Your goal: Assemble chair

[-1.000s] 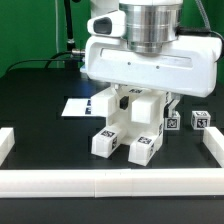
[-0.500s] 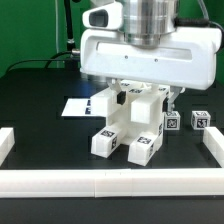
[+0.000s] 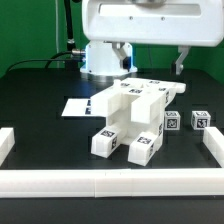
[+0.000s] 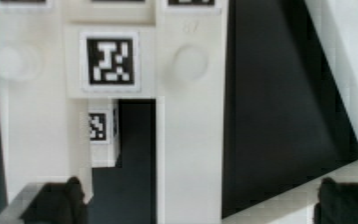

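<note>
Tool (image 3: 151,60) lifted off, jaws wide, empty; white blocky chair (image 3: 125,110) bears black-and-white tags.

The exterior camera stands off the tabletop (image 3: 40,95), a little above it, looking across and down at the chair (image 3: 130,112) from a middling distance. The wrist camera hangs close over that chair (image 4: 114,110), facing straight down. Both see its tagged upper parts.
</note>
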Robot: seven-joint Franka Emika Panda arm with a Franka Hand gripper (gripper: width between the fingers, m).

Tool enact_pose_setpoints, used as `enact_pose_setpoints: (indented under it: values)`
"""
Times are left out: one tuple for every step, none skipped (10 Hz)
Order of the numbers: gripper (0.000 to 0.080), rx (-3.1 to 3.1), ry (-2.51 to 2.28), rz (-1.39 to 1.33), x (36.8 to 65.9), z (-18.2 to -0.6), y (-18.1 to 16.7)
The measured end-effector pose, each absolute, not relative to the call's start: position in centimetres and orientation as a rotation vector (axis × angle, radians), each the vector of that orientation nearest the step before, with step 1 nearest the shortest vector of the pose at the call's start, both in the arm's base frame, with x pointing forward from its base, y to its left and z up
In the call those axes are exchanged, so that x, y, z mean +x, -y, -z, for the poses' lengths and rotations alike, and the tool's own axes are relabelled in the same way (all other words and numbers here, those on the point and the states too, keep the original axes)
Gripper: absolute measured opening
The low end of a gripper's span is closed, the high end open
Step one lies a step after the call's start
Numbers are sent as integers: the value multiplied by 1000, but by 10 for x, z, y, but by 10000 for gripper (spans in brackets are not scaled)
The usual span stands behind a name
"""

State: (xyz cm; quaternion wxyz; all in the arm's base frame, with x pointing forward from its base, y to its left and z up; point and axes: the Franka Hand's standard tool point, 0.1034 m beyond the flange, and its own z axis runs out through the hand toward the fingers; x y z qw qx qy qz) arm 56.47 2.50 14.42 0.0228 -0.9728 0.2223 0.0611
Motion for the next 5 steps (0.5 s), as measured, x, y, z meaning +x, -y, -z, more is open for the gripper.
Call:
enact_pose_setpoints:
  values:
    - [649, -3013, -688, -192, 565, -143, -25]
    - [649, -3017, -670, -191, 565, -143, -25]
    - [649, -3022, -641, -192, 564, -143, -25]
    - [649, -3025, -632, -192, 564, -143, -25]
    - [649, -3061, -365, -193, 558, -143, -22]
